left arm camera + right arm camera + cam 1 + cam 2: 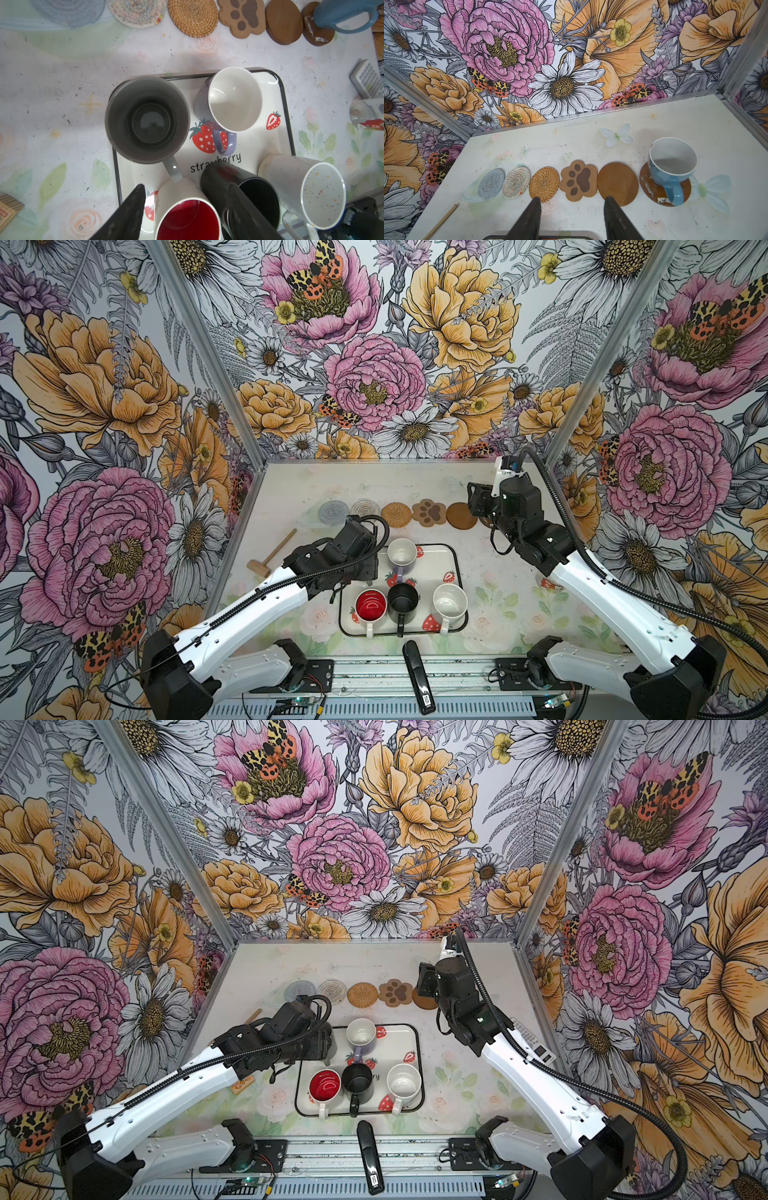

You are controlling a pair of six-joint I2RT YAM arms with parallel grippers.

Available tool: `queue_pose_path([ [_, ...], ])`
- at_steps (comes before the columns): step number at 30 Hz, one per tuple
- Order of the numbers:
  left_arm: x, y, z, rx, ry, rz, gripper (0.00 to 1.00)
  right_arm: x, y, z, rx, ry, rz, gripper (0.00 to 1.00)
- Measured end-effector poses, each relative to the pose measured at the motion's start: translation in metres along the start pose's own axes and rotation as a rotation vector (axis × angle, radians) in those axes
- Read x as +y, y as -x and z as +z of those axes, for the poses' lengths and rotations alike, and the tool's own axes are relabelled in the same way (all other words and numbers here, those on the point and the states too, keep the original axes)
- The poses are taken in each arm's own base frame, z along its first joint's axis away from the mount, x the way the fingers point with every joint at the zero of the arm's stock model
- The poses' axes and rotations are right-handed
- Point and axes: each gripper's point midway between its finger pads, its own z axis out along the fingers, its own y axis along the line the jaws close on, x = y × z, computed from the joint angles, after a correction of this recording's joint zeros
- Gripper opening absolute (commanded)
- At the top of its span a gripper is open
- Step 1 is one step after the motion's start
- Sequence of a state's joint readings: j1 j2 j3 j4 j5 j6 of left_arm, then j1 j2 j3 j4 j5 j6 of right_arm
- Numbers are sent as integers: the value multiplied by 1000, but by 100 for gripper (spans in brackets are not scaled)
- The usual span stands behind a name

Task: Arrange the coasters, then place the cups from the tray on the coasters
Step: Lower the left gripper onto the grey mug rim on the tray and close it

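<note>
Upright, glossy blue mug (672,166) tops round brown disc (654,193).

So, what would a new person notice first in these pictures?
The huge floral wallpaper on every wall first. Then the strawberry tray at the table's front centre, holding five mugs, and the row of six coasters behind it, with a light blue mug on the rightmost one.

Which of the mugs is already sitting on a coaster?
The light blue mug: it stands on a plain brown disc at the row's end, while the other five mugs are on the strawberry tray.
</note>
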State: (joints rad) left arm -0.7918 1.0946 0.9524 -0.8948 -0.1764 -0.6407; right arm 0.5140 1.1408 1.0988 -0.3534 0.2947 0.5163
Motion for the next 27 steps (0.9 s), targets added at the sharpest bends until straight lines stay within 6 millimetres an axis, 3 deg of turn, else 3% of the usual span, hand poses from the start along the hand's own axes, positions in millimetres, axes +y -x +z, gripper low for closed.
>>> queue_pose_path([
  [15,16,-17,24,47,126,-66,64,-3,-8,3,13,-6,-4,51],
  [27,11,-18,46,63,142,-67,57,-2,-7,4,4,1,-1,52],
])
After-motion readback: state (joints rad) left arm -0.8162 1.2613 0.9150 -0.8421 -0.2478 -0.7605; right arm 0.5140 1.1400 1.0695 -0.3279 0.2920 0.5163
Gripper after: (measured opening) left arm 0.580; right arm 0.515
